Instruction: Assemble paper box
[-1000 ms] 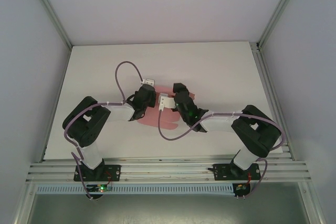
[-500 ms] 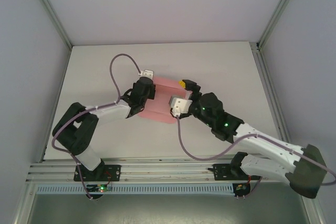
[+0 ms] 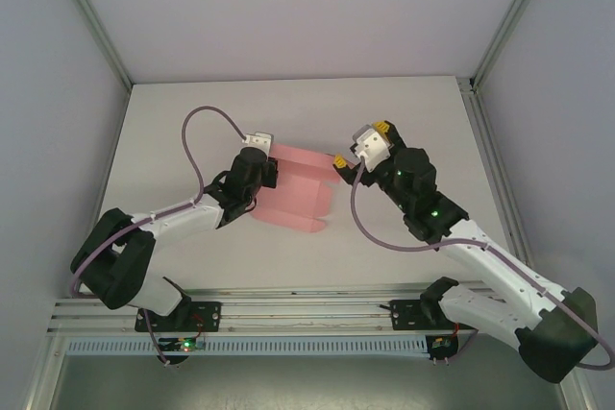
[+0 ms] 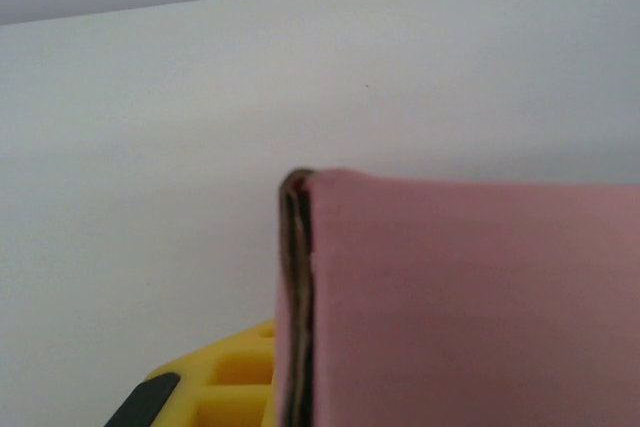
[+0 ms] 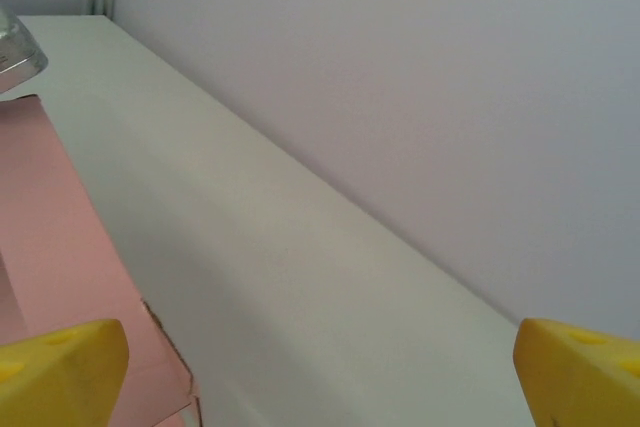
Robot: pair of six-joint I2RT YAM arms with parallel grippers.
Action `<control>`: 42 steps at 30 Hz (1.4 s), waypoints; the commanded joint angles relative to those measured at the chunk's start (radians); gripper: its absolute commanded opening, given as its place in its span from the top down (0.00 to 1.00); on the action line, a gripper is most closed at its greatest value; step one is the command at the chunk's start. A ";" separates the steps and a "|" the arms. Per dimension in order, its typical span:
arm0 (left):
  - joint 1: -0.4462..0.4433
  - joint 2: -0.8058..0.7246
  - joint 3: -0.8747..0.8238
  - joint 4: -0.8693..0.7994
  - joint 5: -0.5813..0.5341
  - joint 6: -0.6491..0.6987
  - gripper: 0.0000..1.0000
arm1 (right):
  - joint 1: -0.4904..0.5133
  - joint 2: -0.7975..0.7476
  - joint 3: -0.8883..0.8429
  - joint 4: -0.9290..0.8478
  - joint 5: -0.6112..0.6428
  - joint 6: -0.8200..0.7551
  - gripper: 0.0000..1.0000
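**Letting go on the right, holding on the left**

Sitting in the middle of the desk (image 3: 404,103), the paper box (image 3: 298,194) is a pink folded sheet, not yet a closed box: in the top view one panel seems to stand up along its far side, and flaps trail toward the near edge. It is in clearer view than a second ago, when both arms were bunched over it and hid most of it.

The left claw (image 3: 252,178) stays clenched on the card's left edge. Its wrist view shows a doubled pink edge (image 4: 295,297) pressed right beside a yellow finger (image 4: 235,382).

The right claw (image 3: 360,146) has released and swung off the sheet. It now hangs just beside the card's right edge with its jaws spread wide. From its own camera the two yellow fingertips (image 5: 60,362) sit far apart with bare desk between them, and the pink card (image 5: 50,227) lies off to the left.

The right arm looks to be repositioning for a fresh grip or a push on a flap, while the left keeps the sheet anchored. Most of the folding appears still to come.
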 commanded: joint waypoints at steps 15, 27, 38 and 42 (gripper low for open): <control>0.000 -0.019 0.026 -0.023 0.147 -0.085 1.00 | -0.024 0.235 0.027 0.192 -0.139 0.149 0.02; 0.000 0.040 0.049 -0.013 0.274 -0.143 1.00 | -0.022 0.352 -0.053 0.607 -0.080 0.329 0.02; 0.000 0.085 0.069 -0.024 0.232 -0.287 1.00 | -0.018 0.316 -0.061 0.515 -0.024 0.286 0.02; 0.014 0.087 0.123 -0.137 0.135 -0.309 1.00 | -0.018 0.194 -0.078 0.363 0.010 0.314 0.02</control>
